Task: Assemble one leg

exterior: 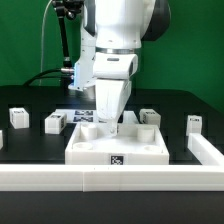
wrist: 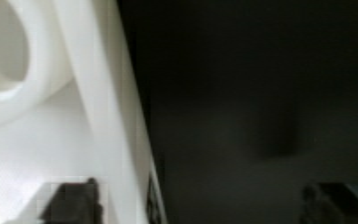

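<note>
Several small white legs with marker tags stand on the black table: two at the exterior view's left [exterior: 17, 117] [exterior: 54, 122], one just right of the arm [exterior: 148, 117], and one at the far right [exterior: 196, 123]. My gripper [exterior: 117, 122] is lowered onto the far edge of the large flat white panel [exterior: 95, 148]. In the wrist view my gripper [wrist: 202, 203] is open. One fingertip [wrist: 69, 201] is over the white panel [wrist: 51, 140], beside a rounded recess. The other fingertip [wrist: 336, 200] is over bare black table. The panel's edge runs between them. No leg is held.
The marker board [exterior: 84, 117] lies behind the panel at the arm's base. A white rail [exterior: 110, 180] runs along the table's front and continues up the exterior view's right side [exterior: 206, 150]. A cable hangs at the back left.
</note>
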Motion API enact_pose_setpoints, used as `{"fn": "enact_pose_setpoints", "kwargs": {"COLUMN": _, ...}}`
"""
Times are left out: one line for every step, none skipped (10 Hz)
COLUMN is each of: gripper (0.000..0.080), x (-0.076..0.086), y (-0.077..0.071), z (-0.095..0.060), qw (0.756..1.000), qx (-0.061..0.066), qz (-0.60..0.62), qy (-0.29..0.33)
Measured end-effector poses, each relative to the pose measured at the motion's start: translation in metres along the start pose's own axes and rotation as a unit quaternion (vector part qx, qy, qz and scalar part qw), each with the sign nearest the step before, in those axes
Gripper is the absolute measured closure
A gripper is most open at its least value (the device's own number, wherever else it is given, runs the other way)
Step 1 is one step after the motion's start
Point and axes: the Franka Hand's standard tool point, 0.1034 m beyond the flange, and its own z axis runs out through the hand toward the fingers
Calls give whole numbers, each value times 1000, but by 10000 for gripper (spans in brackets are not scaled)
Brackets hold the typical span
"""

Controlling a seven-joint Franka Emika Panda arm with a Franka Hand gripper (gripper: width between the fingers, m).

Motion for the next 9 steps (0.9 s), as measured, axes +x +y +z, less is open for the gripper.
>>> {"fn": "enact_pose_setpoints", "kwargs": {"gripper": 393, "x": 0, "y": 0, "z": 0, "qw": 1000, "qx": 0, "qz": 0, "qy": 0}}
{"fn": "enact_pose_setpoints", "kwargs": {"gripper": 393, "x": 0, "y": 0, "z": 0, "qw": 1000, "qx": 0, "qz": 0, "qy": 0}}
{"fn": "enact_pose_setpoints", "kwargs": {"gripper": 576, "x": 0, "y": 0, "z": 0, "qw": 1000, "qx": 0, "qz": 0, "qy": 0}}
{"fn": "enact_pose_setpoints", "kwargs": {"gripper": 707, "x": 0, "y": 0, "z": 0, "qw": 1000, "qx": 0, "qz": 0, "qy": 0}}
{"fn": "enact_pose_setpoints", "kwargs": {"gripper": 707, "x": 0, "y": 1, "z": 0, "qw": 1000, "qx": -1, "qz": 0, "qy": 0}}
{"fn": "enact_pose_setpoints", "kwargs": {"gripper": 741, "x": 0, "y": 1, "z": 0, "qw": 1000, "qx": -2, "qz": 0, "qy": 0}}
{"fn": "enact_pose_setpoints", "kwargs": {"gripper": 741, "x": 0, "y": 1, "z": 0, "qw": 1000, "qx": -2, "qz": 0, "qy": 0}}
{"fn": "enact_pose_setpoints", "kwargs": {"gripper": 741, "x": 0, "y": 1, "z": 0, "qw": 1000, "qx": -2, "qz": 0, "qy": 0}}
{"fn": "enact_pose_setpoints", "kwargs": {"gripper": 741, "x": 0, "y": 1, "z": 0, "qw": 1000, "qx": -2, "qz": 0, "qy": 0}}
